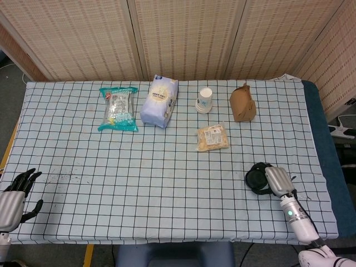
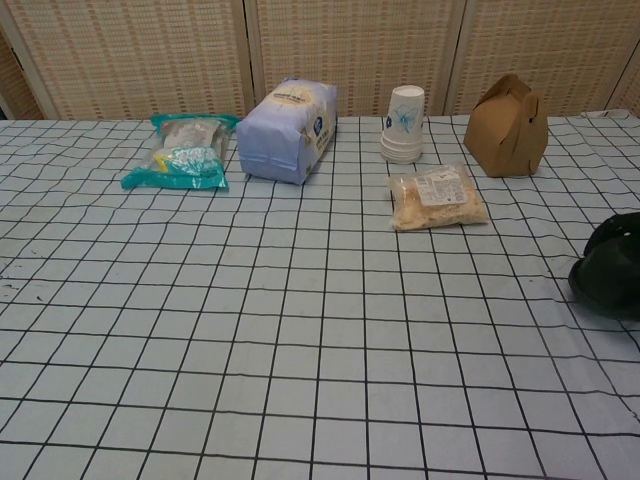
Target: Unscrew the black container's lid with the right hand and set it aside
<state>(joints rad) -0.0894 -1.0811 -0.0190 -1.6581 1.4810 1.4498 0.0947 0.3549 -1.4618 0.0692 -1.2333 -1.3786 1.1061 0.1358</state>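
The black container [image 1: 256, 179] is a low, round, dark thing near the table's right front; its lid cannot be told apart from its body. My right hand [image 1: 276, 179] grips it from the right side, dark fingers curled around its rim. In the chest view the container [image 2: 606, 286] sits at the right border with fingers [image 2: 620, 230] hooked over its top; the rest of the hand is cut off. My left hand [image 1: 15, 193] hangs over the table's front left corner, fingers apart, holding nothing.
Along the back stand a teal snack bag [image 1: 118, 108], a pale blue flour bag [image 1: 159, 100], stacked paper cups [image 1: 204, 100] and a brown paper box [image 1: 242, 103]. A clear food packet [image 1: 212, 137] lies mid-table. The checked cloth's right edge [image 1: 325, 183] is close to the container.
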